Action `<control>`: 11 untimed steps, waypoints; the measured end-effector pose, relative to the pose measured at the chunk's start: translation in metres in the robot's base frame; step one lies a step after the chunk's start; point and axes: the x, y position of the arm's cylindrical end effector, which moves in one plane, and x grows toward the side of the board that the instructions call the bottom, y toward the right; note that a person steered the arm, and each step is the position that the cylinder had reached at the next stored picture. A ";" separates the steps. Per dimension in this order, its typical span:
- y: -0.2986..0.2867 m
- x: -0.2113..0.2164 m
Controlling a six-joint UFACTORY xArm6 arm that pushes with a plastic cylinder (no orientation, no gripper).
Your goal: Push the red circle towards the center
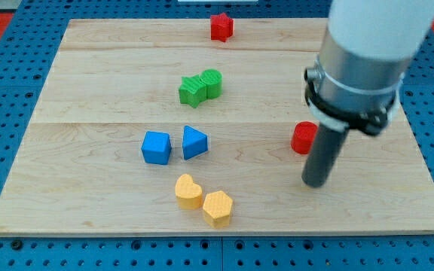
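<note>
You have the wooden board filling most of the view, and over its right side the arm's pale body comes down from the view's top into a dark rod. There is no pincer on this arm, so nothing opens, closes or is held; the rod simply ends in my tip, which sits on the board just below and to the view's right of the red circle. The rod covers the circle's right edge, and you cannot tell whether they touch. The circle lies right of the board's middle. Near the middle you see two green blocks touching, below them a blue cube beside a blue triangle, lower still a yellow heart against a yellow hexagon. A red star sits at the top edge.
</note>
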 end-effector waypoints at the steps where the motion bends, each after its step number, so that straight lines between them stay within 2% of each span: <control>1: 0.054 0.014; 2: 0.071 0.000; 4: 0.041 -0.047; 7: -0.059 -0.112; 11: -0.123 -0.112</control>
